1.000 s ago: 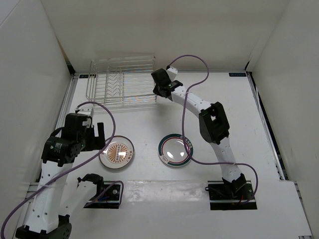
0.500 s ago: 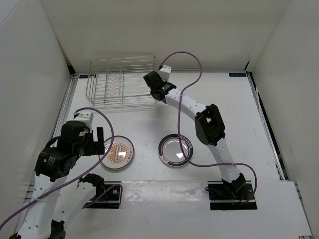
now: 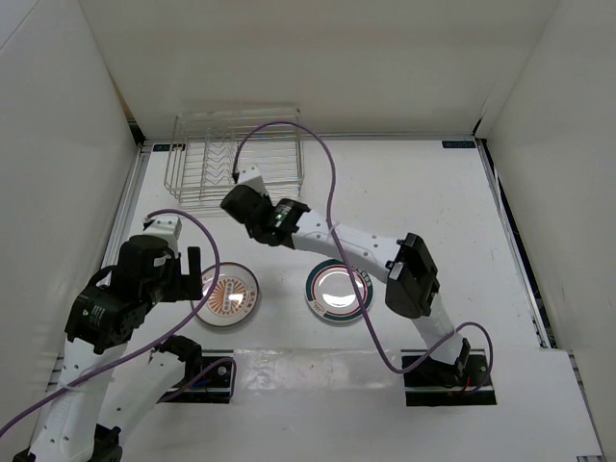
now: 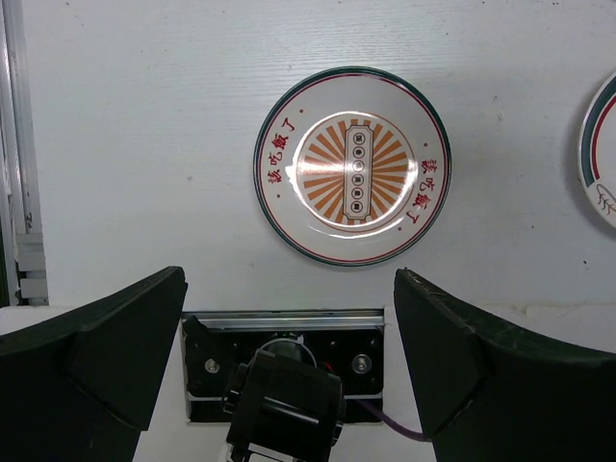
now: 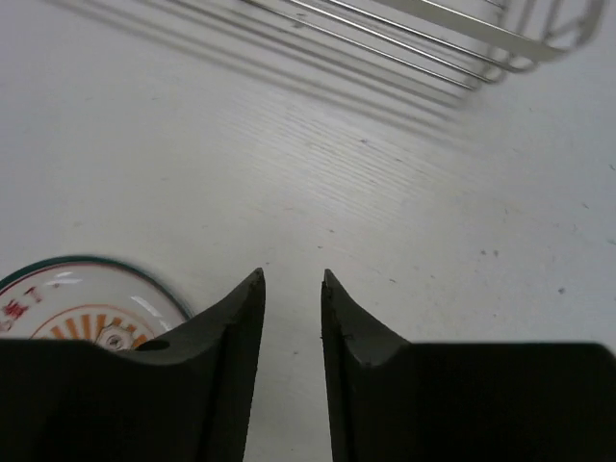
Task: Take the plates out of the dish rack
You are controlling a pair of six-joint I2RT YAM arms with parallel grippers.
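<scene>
The dish rack stands at the back left and I see no plate in it; its wires show in the right wrist view. One sunburst plate lies flat on the table, also seen in the left wrist view and the right wrist view. The teal-rimmed plate lies flat to its right. My left gripper is open and empty, held back from the sunburst plate. My right gripper hangs in front of the rack, jaws narrowly apart and empty.
White walls close in the table on three sides. The left arm's base mount sits just under the left gripper. The right arm's purple cable loops over the rack's right end. The right base is at the near edge.
My right gripper has swung from the rack's right end leftward and nearer, to the table in front of the rack. My left arm stayed nearly still by the sunburst plate.
</scene>
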